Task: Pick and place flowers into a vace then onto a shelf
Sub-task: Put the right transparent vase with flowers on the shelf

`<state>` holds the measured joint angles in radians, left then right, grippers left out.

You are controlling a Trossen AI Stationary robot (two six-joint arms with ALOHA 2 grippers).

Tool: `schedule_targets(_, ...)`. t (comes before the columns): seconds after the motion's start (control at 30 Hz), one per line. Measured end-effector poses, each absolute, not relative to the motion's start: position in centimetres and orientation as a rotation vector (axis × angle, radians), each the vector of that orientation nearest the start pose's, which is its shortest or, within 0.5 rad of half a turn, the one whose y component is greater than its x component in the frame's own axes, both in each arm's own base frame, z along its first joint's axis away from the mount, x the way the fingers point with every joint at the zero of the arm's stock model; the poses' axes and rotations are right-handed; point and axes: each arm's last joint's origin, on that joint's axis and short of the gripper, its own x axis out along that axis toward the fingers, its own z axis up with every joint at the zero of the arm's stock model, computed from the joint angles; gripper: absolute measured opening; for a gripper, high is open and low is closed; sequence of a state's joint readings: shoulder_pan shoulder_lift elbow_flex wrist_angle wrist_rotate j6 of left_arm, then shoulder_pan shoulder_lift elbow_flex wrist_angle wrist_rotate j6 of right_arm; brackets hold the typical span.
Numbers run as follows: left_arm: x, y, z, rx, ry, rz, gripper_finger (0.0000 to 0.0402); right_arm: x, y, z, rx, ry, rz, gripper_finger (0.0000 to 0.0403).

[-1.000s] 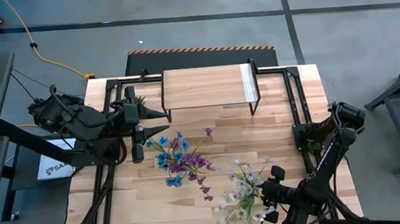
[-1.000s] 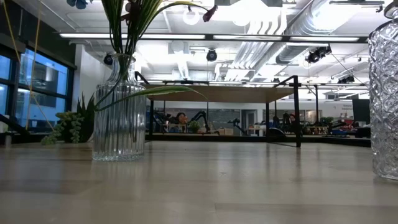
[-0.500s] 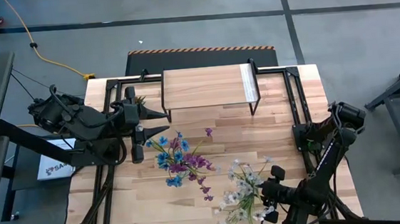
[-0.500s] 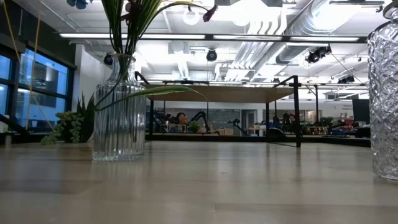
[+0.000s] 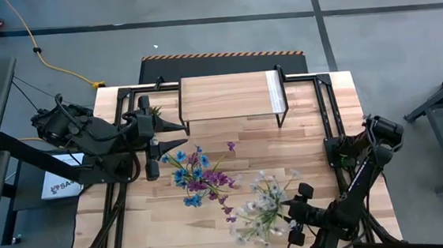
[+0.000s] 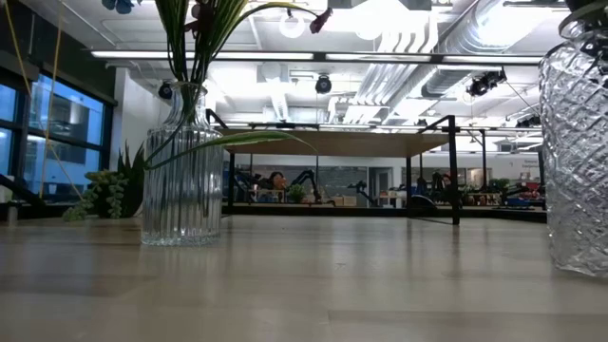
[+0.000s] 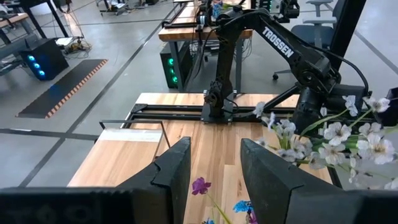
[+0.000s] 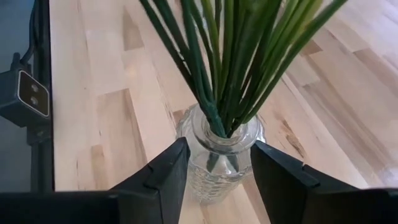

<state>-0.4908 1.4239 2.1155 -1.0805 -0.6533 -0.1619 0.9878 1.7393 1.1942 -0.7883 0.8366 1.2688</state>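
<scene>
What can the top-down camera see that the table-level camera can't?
Only the high view shows both arms and grippers in full and most of the blossoms of the flowers. Only the low view shows the room's ceiling lights. Both show the shelf and at least part of the blue-purple bunch.

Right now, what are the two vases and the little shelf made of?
Both vases look like clear glass: the ribbed vase shows stems through it, and the diamond-cut vase sparkles. The shelf seems to be a pale wood plank, visibly grained, on thin black legs, probably metal.
</scene>
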Motion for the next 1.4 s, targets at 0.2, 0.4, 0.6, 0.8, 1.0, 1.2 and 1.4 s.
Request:
schedule_targets(0.2, 19.86, -8.62, 53.27, 0.050, 0.313, 0.186, 0.0175, 20.20, 25.66, 20.37, 0.120, 0.677, -0.375, 0.0170)
schedule_targets(0.4, 19.86, -8.61, 53.28, 0.050, 0.312, 0.186, 0.0175, 20.32, 25.65, 20.34, 0.125, 0.672, -0.377, 0.0170)
schedule_targets(0.6, 19.86, -8.62, 53.27, 0.051, 0.313, 0.187, 0.0175, 20.42, 25.83, 20.40, 0.145, 0.663, -0.368, 0.0170)
schedule_targets(0.8, 19.87, -8.62, 53.27, 0.051, 0.313, 0.187, 0.0175, 20.42, 25.82, 20.40, 0.144, 0.663, -0.368, 0.0178)
schedule_targets(1.0, 19.86, -8.62, 53.27, 0.051, 0.312, 0.187, 0.0175, 20.45, 25.75, 20.40, 0.129, 0.655, -0.372, 0.0185)
schedule_targets(1.2, 19.87, -8.62, 53.27, 0.051, 0.312, 0.187, 0.0175, 20.46, 25.73, 20.40, 0.127, 0.656, -0.372, 0.0186)
schedule_targets(1.4, 19.86, -8.61, 53.28, 0.051, 0.312, 0.187, 0.0175, 20.44, 25.72, 20.39, 0.127, 0.660, -0.373, 0.0186)
